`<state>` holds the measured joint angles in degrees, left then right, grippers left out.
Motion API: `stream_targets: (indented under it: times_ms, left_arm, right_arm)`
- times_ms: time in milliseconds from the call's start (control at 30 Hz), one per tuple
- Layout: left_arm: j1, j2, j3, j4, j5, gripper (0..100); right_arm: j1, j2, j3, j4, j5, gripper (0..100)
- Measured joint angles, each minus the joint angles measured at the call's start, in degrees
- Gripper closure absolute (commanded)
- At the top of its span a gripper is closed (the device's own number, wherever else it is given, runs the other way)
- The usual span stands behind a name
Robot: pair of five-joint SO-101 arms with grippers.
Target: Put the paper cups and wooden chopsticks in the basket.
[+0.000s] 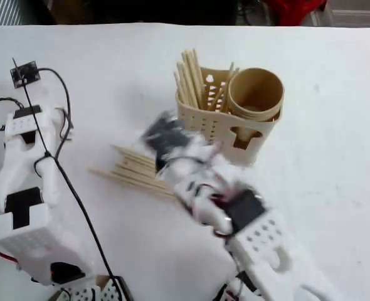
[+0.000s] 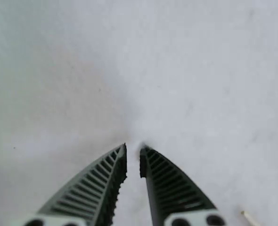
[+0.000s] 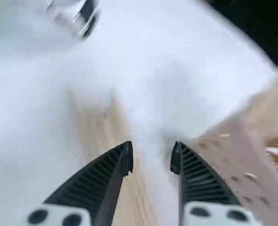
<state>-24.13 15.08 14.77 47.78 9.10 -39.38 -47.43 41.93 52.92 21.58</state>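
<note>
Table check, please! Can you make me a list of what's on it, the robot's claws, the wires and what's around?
Surface: white table.
Job's things: basket holds stacked cups and upright chopsticks; loose chopsticks lie on the table beside it.
Clutter: none.
Grippers: left gripper shut, holding nothing, over bare table; right gripper open above the loose chopsticks, next to the basket.
Cables: black cables run along the left arm.
Surroundings: dark room behind the table, something red there.
</note>
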Motion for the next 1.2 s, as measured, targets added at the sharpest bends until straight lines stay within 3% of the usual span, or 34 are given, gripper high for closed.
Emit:
stream_targets:
  times_ms: [200, 333, 633, 1200]
  left_arm:
    - [0.0, 0.0, 0.0, 0.0, 0.0, 93]
    - [0.0, 0.0, 0.0, 0.0, 0.0, 93]
    - [0.0, 0.0, 0.0, 0.0, 0.0, 93]
    - [0.0, 0.0, 0.0, 0.0, 0.0, 93]
  right_arm:
    - [-10.1, 15.9, 2.0, 0.1, 7.1, 84.6]
    - [-12.6, 25.3, 2.5, -2.3, 8.1, 84.7]
    - [-12.5, 39.7, 3.1, -10.0, 10.5, 84.7]
    - [-4.9, 41.1, 3.1, -14.1, 11.5, 84.7]
